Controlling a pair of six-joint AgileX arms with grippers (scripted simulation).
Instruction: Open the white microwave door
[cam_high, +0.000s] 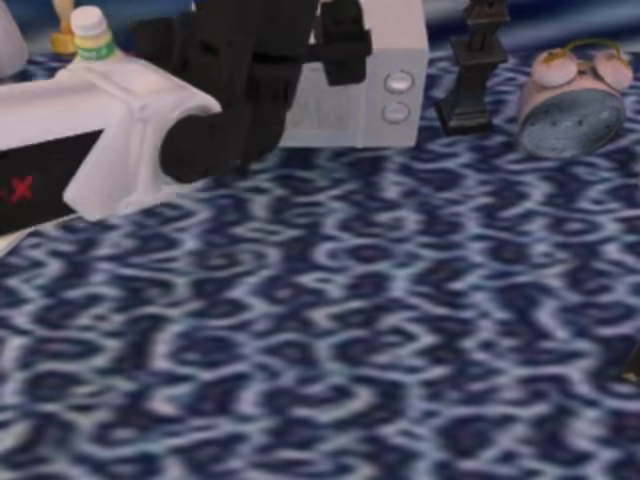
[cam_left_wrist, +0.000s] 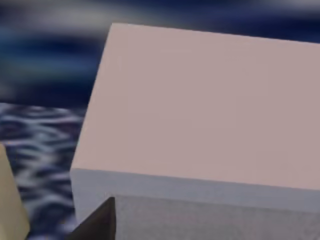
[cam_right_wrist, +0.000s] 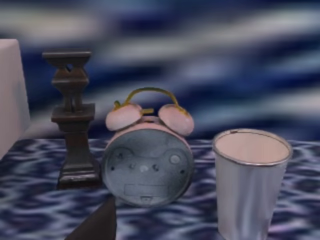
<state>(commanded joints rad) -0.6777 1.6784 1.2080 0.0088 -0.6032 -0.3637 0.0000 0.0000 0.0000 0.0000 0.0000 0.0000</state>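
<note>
White microwave sits at table's far edge, left of centre, upright, front facing camera, w/ two round silver knobs on right panel. Door mostly hidden; looks flush, closed.

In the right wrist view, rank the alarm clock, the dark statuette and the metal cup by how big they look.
1. Metal cup, though it is nearest the camera and cut off, so unsure against the clock.
2. Alarm clock.
3. Dark statuette, tall but slimmest.

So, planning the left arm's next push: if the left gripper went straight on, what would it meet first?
Probably the microwave: it fills the left wrist view close ahead of the left gripper, though depth is unclear.
</note>
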